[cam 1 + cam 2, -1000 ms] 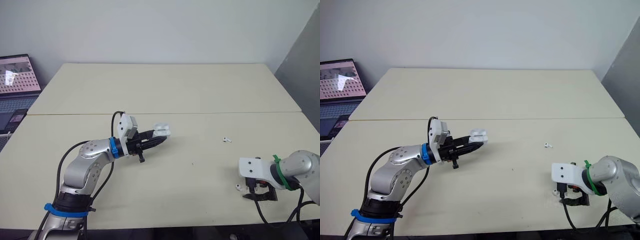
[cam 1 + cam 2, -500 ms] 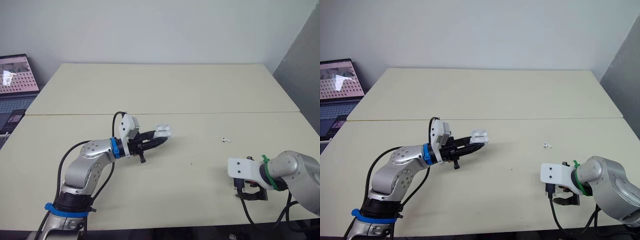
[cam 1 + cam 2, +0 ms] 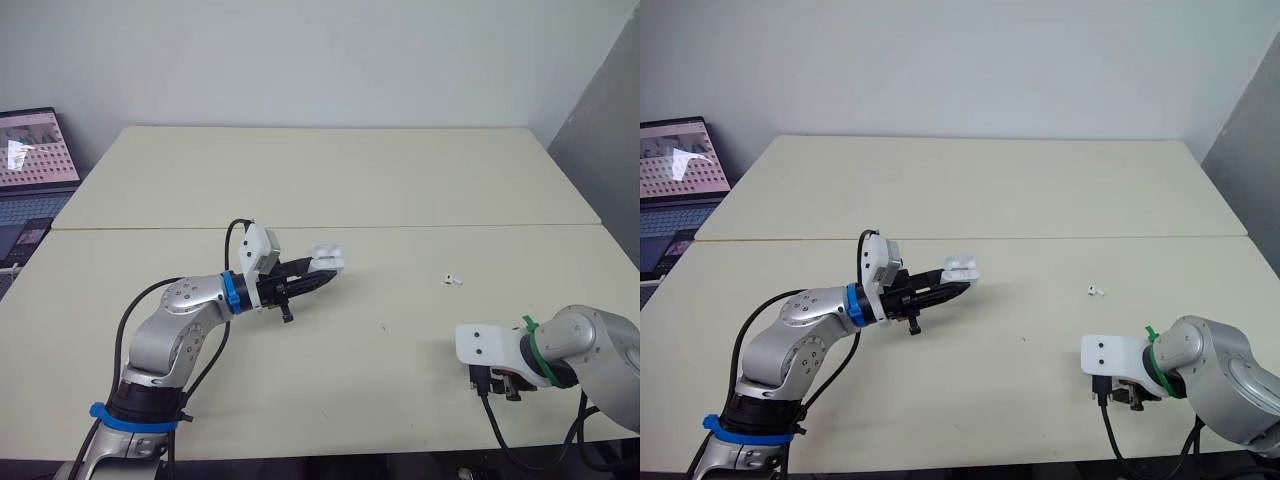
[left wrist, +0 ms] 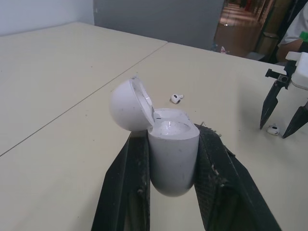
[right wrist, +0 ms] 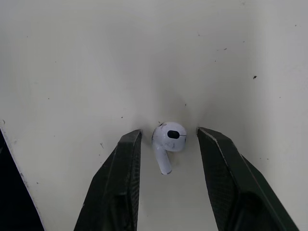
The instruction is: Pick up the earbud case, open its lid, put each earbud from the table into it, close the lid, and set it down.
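Right gripper (image 5: 167, 134), shifted leftward since before, now straddles the earbud (image 5: 168, 142) between spread fingers (image 5: 120, 173), apparently not touching; tiny, light, slick, so pinch its bulb; left gripper (image 3: 322, 273) clamps the open-lidded earbud case (image 4: 172, 154).

Earbud case (image 3: 326, 257) in left gripper (image 3: 322, 270), table (image 3: 350, 180) centre-left; earbud (image 3: 453, 279) right of it; second earbud (image 5: 168, 139) within right gripper (image 5: 168, 134), front-right.
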Available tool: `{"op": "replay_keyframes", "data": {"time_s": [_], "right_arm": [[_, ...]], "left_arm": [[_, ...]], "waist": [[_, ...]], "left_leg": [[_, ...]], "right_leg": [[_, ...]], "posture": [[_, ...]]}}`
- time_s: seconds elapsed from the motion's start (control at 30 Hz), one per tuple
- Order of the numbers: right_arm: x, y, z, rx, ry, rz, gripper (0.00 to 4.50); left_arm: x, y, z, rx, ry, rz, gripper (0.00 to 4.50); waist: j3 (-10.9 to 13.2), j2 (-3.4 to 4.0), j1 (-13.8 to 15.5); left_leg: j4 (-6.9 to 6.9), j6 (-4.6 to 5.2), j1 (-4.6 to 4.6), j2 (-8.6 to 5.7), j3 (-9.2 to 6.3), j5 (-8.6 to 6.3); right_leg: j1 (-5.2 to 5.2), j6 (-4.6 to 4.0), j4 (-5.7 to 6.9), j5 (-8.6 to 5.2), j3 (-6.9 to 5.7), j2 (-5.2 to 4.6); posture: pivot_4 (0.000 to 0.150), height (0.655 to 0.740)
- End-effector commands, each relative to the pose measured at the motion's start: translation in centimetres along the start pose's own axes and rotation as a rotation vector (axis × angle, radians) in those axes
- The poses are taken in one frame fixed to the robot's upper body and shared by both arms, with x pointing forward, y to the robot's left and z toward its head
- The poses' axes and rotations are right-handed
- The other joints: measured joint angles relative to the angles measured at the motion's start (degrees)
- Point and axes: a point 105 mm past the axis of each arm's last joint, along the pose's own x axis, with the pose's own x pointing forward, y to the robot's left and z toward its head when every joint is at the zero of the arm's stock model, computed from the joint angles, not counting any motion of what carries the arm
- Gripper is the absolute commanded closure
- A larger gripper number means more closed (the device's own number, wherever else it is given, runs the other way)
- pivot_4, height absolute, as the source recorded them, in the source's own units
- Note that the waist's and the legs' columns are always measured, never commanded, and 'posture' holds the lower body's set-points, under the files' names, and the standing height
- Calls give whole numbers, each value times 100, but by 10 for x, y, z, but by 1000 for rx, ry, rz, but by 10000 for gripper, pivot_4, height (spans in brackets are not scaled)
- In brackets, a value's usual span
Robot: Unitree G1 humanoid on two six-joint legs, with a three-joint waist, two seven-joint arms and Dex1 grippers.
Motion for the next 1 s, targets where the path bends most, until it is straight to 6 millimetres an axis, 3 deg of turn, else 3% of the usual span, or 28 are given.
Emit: {"op": "replay_keyframes", "data": {"time_s": [0.03,0.37,0.47,0.53,0.73,1.0], "right_arm": [[-4,-4,-2,-2,19,-20,26574],[-2,-1,3,5,4,-11,26574],[-2,1,2,13,7,-6,32809],[-2,1,1,16,13,-3,39708],[-5,-5,4,15,-1,-44,40923],[-29,-75,36,69,-286,-366,40923]], "left_arm": [[2,-2,14,44,-37,-17,36990],[1,-2,13,43,-36,-16,36990],[1,-1,14,42,-38,-12,36990],[1,-1,13,42,-39,-11,36990],[2,-2,12,39,-38,-12,36990],[12,3,9,57,-63,34,36990]], "waist": [[0,0,0],[2,2,0],[2,3,0],[2,3,0],[2,2,0],[6,7,-8]], "left_leg": [[0,0,0,0,0,0],[0,0,-1,0,0,0],[0,0,-2,0,1,0],[0,0,-1,0,1,0],[0,0,-1,0,1,0],[-1,0,0,0,6,0]], "right_leg": [[0,0,0,0,0,0],[-1,0,0,0,0,0],[-2,0,0,0,0,0],[-2,0,0,0,0,0],[-2,0,0,0,0,0],[-4,0,2,0,1,1]], "posture": [[1500,7400],[1500,7400],[1500,7400],[1500,7400],[1500,7400],[1500,7400]]}}
